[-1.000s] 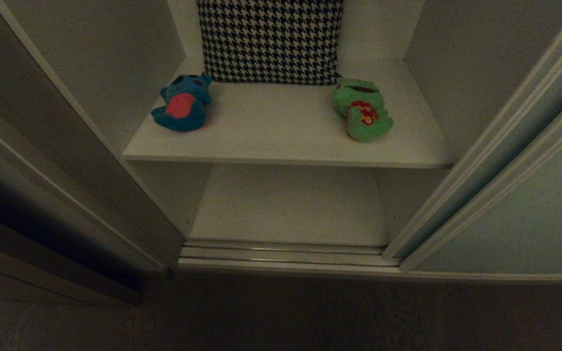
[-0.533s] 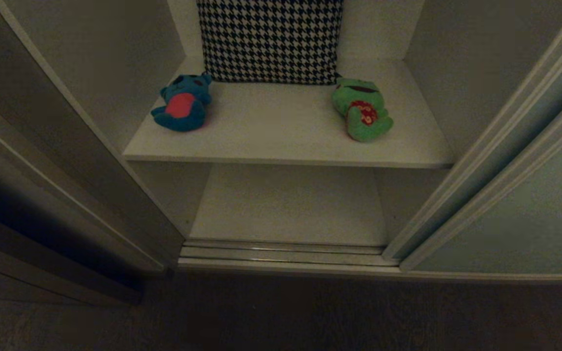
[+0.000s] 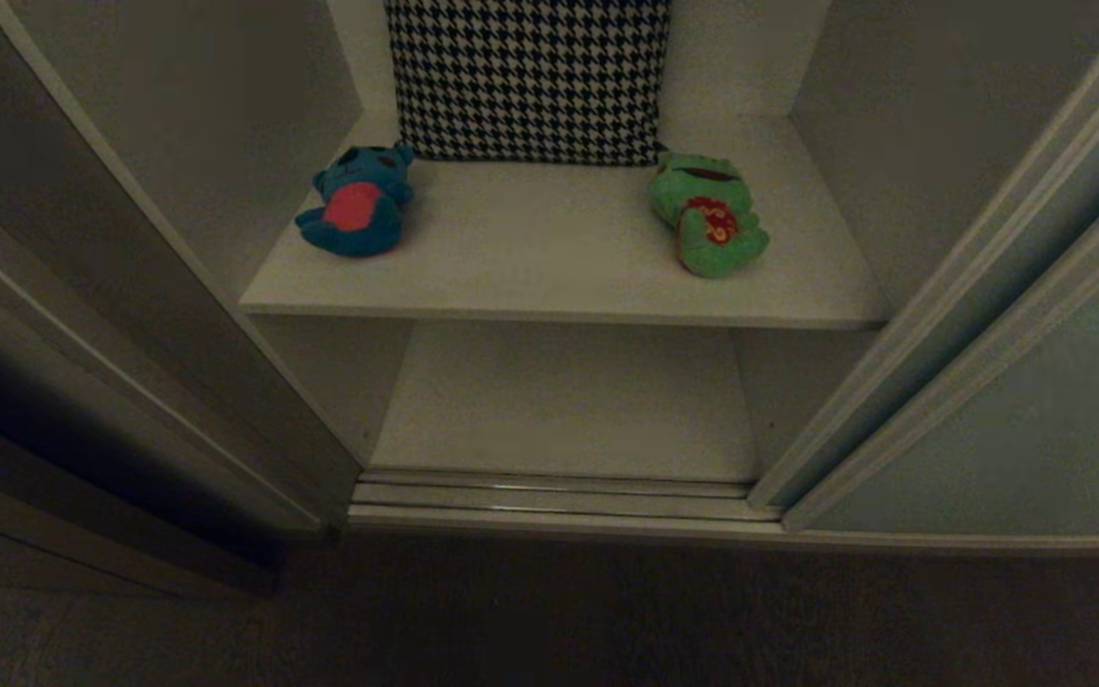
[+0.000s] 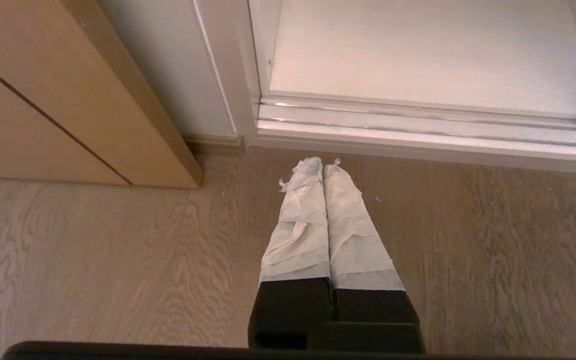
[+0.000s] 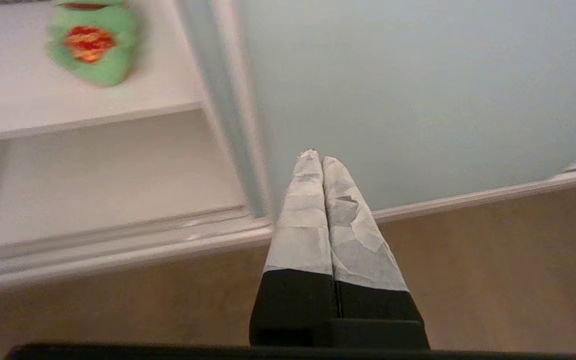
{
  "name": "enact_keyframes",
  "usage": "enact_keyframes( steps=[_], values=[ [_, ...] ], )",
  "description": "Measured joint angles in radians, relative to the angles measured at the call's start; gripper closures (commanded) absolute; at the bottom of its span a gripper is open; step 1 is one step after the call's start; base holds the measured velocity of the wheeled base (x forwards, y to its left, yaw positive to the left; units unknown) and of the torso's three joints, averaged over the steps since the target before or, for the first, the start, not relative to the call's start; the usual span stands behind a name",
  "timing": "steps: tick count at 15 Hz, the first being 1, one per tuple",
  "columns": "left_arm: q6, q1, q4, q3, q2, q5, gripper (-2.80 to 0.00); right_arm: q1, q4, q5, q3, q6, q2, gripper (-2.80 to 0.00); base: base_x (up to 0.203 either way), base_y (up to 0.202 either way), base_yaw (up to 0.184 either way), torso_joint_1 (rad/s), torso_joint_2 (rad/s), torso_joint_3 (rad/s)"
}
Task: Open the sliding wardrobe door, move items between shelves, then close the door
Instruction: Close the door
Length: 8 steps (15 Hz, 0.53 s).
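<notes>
Right gripper (image 5: pixel 322 161), jaws pressed together, hangs to the right of the green frog (image 5: pixel 93 42).

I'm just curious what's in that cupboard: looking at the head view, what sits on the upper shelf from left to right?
Teal-blue bear → houndstooth cushion, standing at the back → green frog. All three are on the upper shelf; the sliding wardrobe door stands further right.
</notes>
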Motion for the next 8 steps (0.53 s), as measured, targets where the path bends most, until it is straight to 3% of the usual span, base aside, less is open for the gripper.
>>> enact_keyframes(
  steps=[4, 8],
  values=[
    [0.000, 0.000, 0.000, 0.000, 0.000, 0.000, 0.00, -0.171, -0.033, 0.310, -0.088, 0.010, 0.178, 0.00, 0.000, 0.000, 0.000, 0.000, 0.00, 0.000],
    [0.000, 0.000, 0.000, 0.000, 0.000, 0.000, 0.00, -0.415, -0.146, 0.625, -0.110, 0.013, 0.338, 0.00, 0.000, 0.000, 0.000, 0.000, 0.00, 0.000]
  ],
)
